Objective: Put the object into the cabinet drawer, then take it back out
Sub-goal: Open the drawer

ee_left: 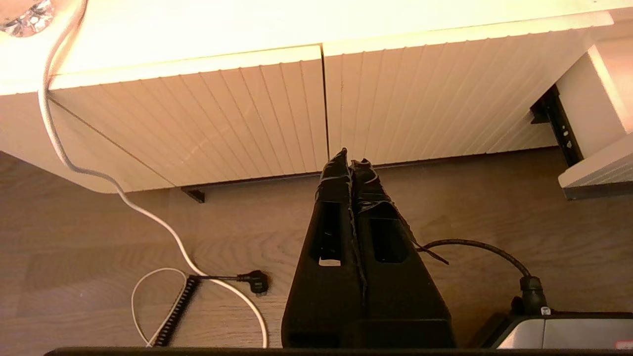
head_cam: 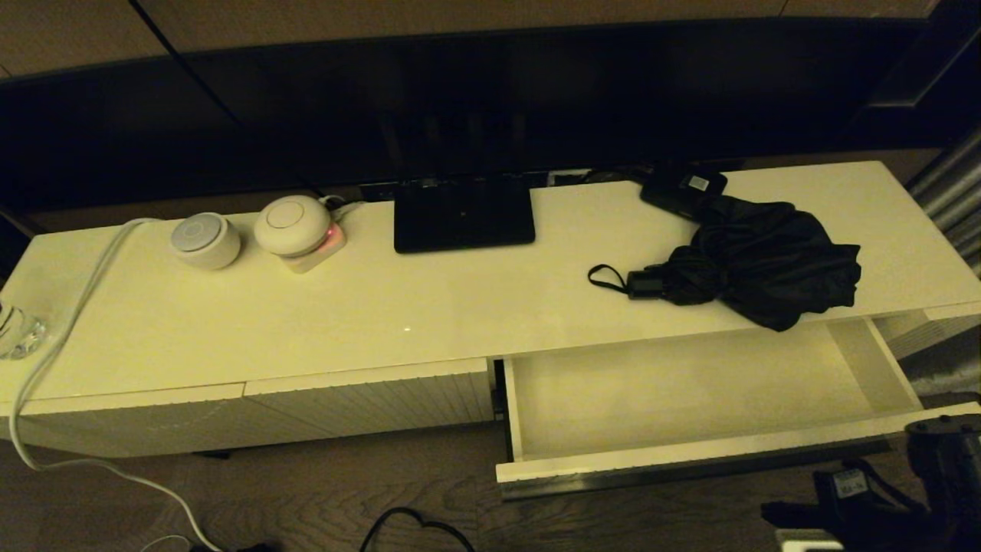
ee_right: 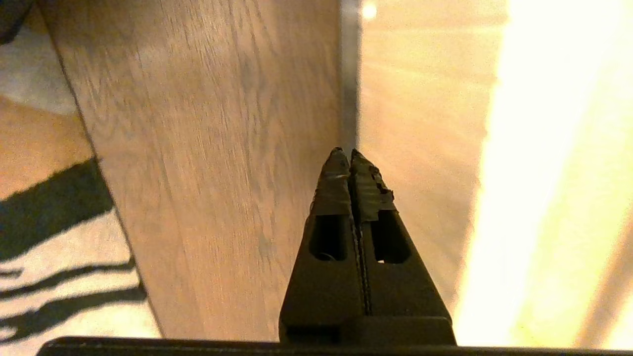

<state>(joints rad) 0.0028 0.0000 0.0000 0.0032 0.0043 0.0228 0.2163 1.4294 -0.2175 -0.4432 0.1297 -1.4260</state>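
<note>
The black umbrella lies on the cabinet top at the right, fabric bunched, with its short handle and wrist loop pointing left. Just below it the cabinet drawer stands pulled out with nothing inside; its corner also shows in the left wrist view. My left gripper is shut and empty, low above the wooden floor in front of the closed ribbed panels. My right gripper is shut and empty too, over floor. The right arm sits low, beside the drawer's right front corner.
A small black box with a white label lies behind the umbrella. A black stand base, two round white devices, a glass and a white cable occupy the top. Cables lie on the floor.
</note>
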